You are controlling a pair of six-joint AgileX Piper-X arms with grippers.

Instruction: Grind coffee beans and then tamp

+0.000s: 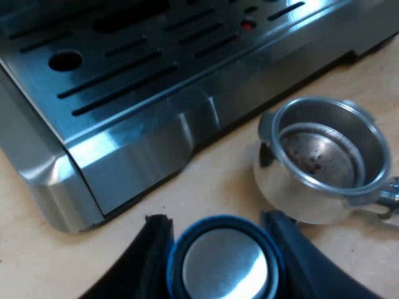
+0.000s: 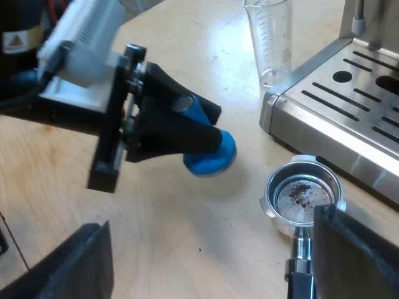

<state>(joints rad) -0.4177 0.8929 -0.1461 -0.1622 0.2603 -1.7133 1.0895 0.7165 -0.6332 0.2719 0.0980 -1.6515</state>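
My left gripper (image 1: 221, 246) is shut on the blue tamper (image 1: 223, 265), whose round metal face shows between the black fingers. Close beyond it the metal holder (image 1: 324, 159) lies on the wooden table beside the espresso machine's drip tray (image 1: 124, 81). Its basket holds only a few dark specks. In the right wrist view the left gripper (image 2: 209, 146) carries the blue tamper (image 2: 212, 156) low over the table, a short way from the holder (image 2: 302, 199). My right gripper (image 2: 209, 224) is open, its fingers wide apart, with the holder's handle (image 2: 299, 265) near one finger.
A clear measuring glass (image 2: 271, 37) stands on the table at the corner of the machine's slotted steel tray (image 2: 336, 106). Bare wooden table (image 2: 187, 249) lies between the tamper and my right fingers.
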